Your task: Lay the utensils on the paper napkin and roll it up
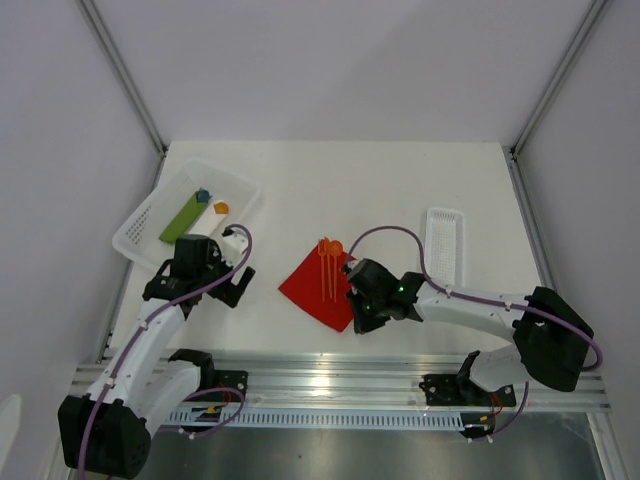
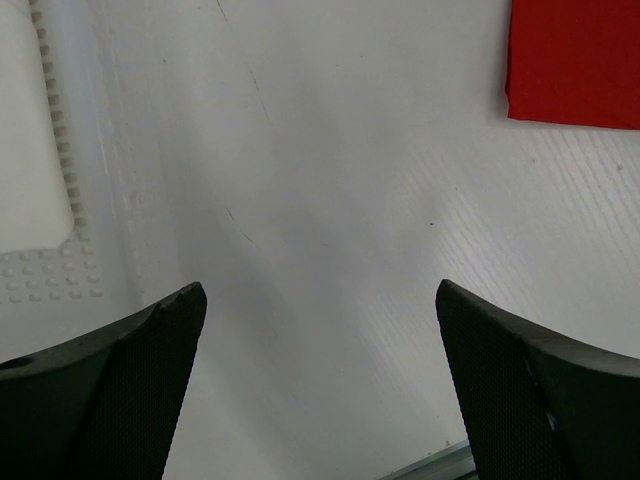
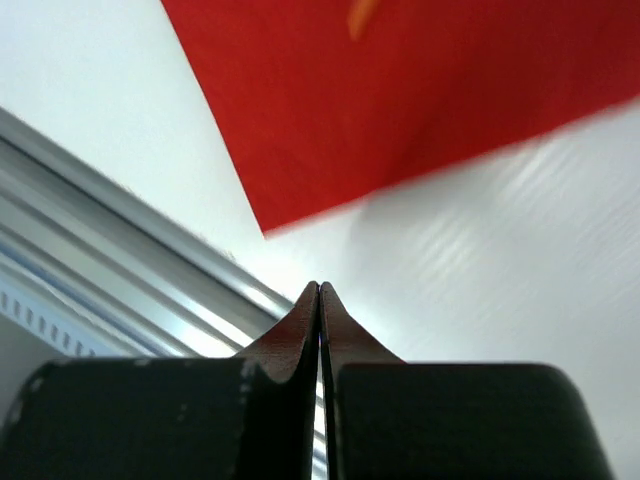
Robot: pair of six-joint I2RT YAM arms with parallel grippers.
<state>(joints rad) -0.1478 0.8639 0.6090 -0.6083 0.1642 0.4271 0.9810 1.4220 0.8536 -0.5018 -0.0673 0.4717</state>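
The paper napkin (image 1: 312,290) lies flat as a red diamond in the middle of the table. Thin orange utensils (image 1: 328,266) rest on its upper part, heads at the far corner. My right gripper (image 1: 357,321) is shut and empty, low over the table just right of the napkin's near corner. In the right wrist view its fingertips (image 3: 320,287) meet, short of the napkin (image 3: 420,90), and an orange utensil tip (image 3: 362,15) shows blurred. My left gripper (image 1: 243,268) stands open and empty, left of the napkin. In the left wrist view the napkin (image 2: 575,60) is only an edge.
A white perforated basket (image 1: 138,228) at the back left holds a green bar (image 1: 184,218) and small blue (image 1: 202,195) and orange (image 1: 221,208) blocks; its rim (image 2: 40,200) is beside my left gripper. A narrow white tray (image 1: 445,243) lies right. The metal rail (image 1: 340,375) runs along the front.
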